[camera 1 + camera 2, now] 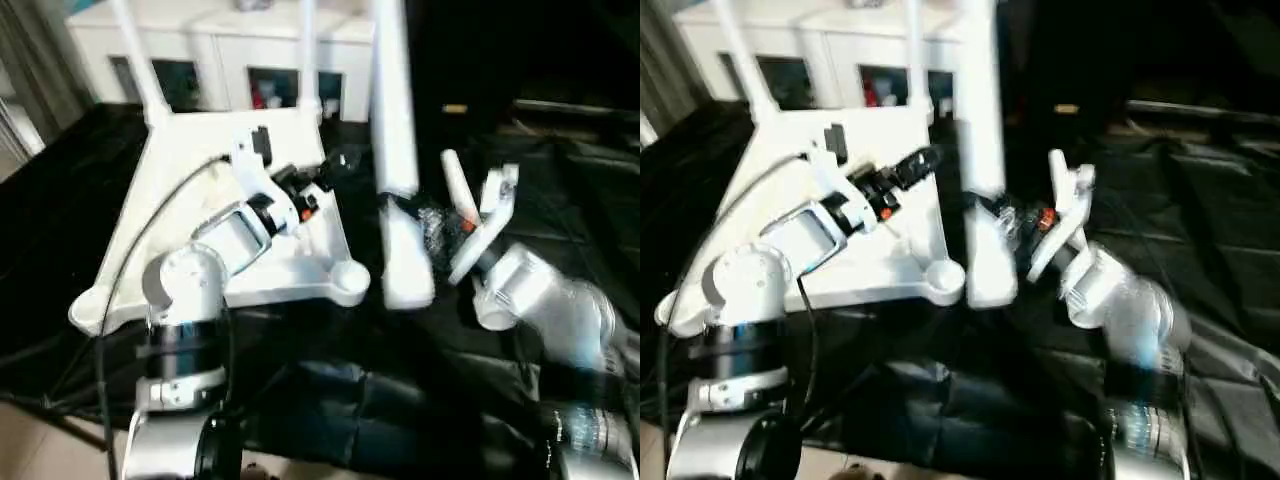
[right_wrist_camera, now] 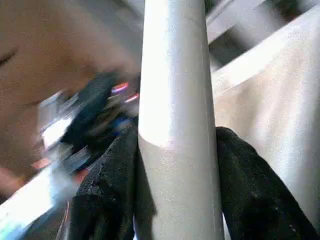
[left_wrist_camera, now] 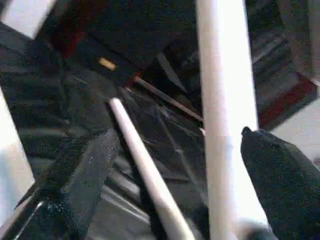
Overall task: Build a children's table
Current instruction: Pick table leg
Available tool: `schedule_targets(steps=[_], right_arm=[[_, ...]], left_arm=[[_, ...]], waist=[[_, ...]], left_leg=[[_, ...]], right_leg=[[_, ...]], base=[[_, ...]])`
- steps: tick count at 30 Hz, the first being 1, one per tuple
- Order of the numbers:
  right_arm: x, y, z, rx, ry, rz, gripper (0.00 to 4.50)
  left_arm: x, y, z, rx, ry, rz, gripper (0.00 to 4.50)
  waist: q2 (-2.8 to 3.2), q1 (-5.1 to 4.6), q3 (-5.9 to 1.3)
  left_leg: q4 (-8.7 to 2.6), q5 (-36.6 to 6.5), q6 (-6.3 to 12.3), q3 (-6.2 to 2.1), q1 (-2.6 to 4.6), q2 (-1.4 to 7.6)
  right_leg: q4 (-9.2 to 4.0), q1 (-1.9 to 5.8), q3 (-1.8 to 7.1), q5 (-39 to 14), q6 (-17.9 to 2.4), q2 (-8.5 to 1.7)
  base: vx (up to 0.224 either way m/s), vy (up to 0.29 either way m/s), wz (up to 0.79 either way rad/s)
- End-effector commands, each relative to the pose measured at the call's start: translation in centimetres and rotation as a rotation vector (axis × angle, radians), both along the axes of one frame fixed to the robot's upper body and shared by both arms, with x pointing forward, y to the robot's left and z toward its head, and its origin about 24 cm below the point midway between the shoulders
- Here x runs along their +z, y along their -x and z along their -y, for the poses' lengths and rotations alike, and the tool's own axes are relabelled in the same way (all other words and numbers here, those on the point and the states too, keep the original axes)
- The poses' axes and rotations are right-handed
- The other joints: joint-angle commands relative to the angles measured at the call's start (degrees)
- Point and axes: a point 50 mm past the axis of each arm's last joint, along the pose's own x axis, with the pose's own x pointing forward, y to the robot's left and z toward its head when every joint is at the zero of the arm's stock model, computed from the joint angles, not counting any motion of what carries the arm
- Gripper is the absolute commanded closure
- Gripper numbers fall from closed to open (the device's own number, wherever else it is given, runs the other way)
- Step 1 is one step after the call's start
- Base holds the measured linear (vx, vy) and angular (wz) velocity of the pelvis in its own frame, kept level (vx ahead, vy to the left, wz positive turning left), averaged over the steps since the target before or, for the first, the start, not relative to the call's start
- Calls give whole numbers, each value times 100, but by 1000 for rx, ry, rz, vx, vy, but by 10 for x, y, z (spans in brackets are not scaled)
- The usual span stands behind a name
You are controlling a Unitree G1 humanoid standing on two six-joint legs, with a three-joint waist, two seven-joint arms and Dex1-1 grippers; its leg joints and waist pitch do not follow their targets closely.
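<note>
Behind upturned table (image 1: 200, 200): cabinet (image 1: 230, 60); right pincer (image 2: 175, 190) clamps leg (image 1: 395, 120); left pincer (image 3: 180, 175) spread wide.

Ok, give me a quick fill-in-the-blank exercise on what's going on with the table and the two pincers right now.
1. The right pincer is shut on a white table ____.
2. The left pincer is ____, holding nothing.
3. The table top lies with its ribbed underside facing ____.
4. The cloth under the table top is ____ in colour.

Missing words: leg; open; up; black
</note>
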Motion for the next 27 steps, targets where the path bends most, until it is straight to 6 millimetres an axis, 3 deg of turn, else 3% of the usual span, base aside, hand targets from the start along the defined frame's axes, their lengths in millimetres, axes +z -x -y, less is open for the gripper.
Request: schedule_targets(steps=[1, 2, 8, 11, 15, 17, 19, 26, 27], right_arm=[[17, 8, -11, 85, -8, 101, 268], [17, 11, -14, 101, 5, 111, 268], [13, 18, -20, 152, 64, 111, 268], [12, 18, -21, 156, 83, 111, 268], [11, 17, -23, 145, 98, 112, 268], [10, 16, -23, 140, 103, 112, 268], [10, 14, -23, 128, 115, 116, 268], [13, 8, -21, 84, 180, 134, 268], [14, 7, -21, 74, 194, 140, 268]], left_arm=[[15, 3, 14, -97, 45, 33, 0], [20, 7, 18, -132, 76, 49, 0], [29, 24, 30, -256, 125, 87, 0], [29, 26, 30, -265, 133, 84, 0], [26, 24, 22, -206, 112, 66, 0], [25, 25, 20, -197, 96, 61, 37], [21, 27, 17, -201, 40, 58, 37], [10, 29, 17, -173, -49, 30, 95], [9, 28, 17, -153, -71, 25, 121]], waist=[[-62, 13, -425], [-106, 38, -409], [-116, 70, -380], [-128, 68, -370], [-144, 71, -377], [-133, 69, -385], [-126, 64, -388], [-118, 53, -377], [-116, 57, -380]], left_leg=[[-324, -165, 72, 115, 107, 45], [-332, -279, -13, 130, 115, 43], [-370, -406, -132, 126, 85, 39], [-384, -422, -150, 121, 78, 29], [-383, -351, -171, 117, 69, 30], [-375, -259, -177, 118, 67, 26], [-374, -224, -172, 116, 70, 24], [-395, -326, -259, 119, 82, 38], [-392, -311, -281, 121, 84, 32]], right_leg=[[-377, 306, 97, 970, -1367, -261], [-406, 311, 110, 786, -1340, -262], [-445, 303, 118, 305, -1142, -272], [-474, 293, 122, 140, -999, -272], [-465, 294, 121, 239, -950, -274], [-449, 291, 118, 410, -953, -263], [-442, 286, 114, 477, -925, -256], [-464, 273, 115, 292, -825, -250], [-462, 274, 119, 321, -806, -250]], base=[[0, 0, 0], [0, 0, 0], [0, 0, 0], [0, 0, 0], [0, 0, 0], [0, 0, 0], [0, 0, 0], [0, 0, 0], [0, 0, 0]])
